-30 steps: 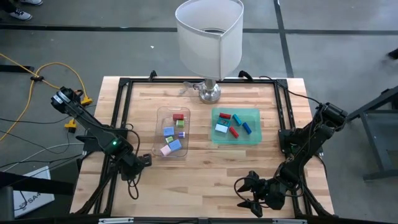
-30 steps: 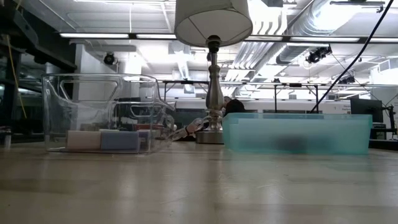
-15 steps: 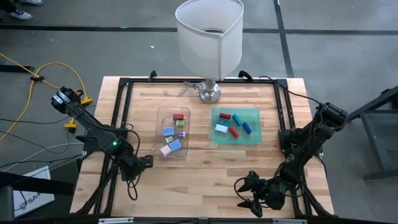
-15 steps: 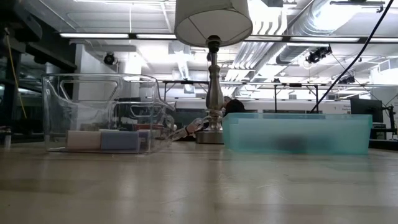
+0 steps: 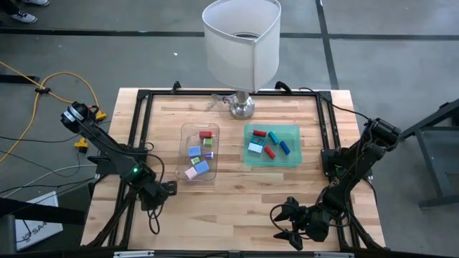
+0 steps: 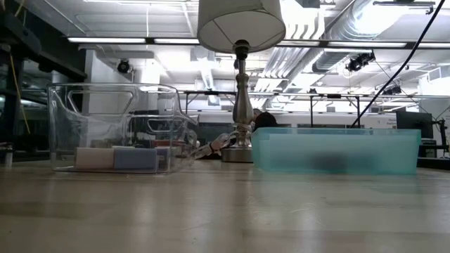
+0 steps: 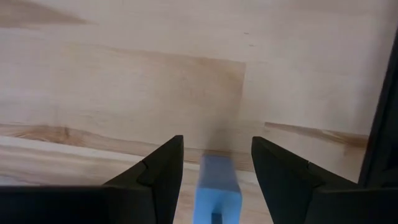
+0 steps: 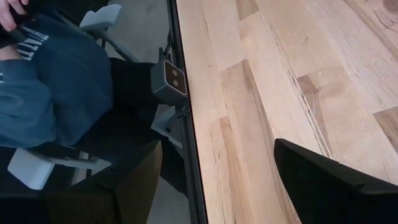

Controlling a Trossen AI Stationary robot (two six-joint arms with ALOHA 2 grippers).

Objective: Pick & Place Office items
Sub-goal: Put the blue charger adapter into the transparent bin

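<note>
The office items lie in two containers near the middle of the desk (image 5: 237, 201). The clear tray (image 5: 198, 152) holds a red block (image 5: 206, 134) at its far end, a green piece (image 5: 208, 142) just below it, a blue block (image 5: 194, 151), a tiny green bit (image 5: 209, 154), a pale blue block (image 5: 201, 167) and a pink block (image 5: 191, 173) at the near end. Just to its right, apart from it, the green tray (image 5: 272, 145) carries a red stick (image 5: 259, 132), a teal piece (image 5: 273, 137), a pale blue block (image 5: 255, 148), a second red stick (image 5: 270, 151) and a blue stick (image 5: 285, 147). A lamp (image 5: 241, 43) stands behind both trays.

The left end effector (image 5: 166, 187) hangs low over the desk's near left part, beside the clear tray's near corner; its wrist view shows a blue block (image 7: 216, 186) between the two fingers (image 7: 158, 171), not gripped. The right end effector (image 5: 281, 223) sits at the near right edge of the desk, fingers spread wide with nothing between them. Its wrist view looks past the desk edge to a person's blue sleeve (image 8: 56, 81).
</note>
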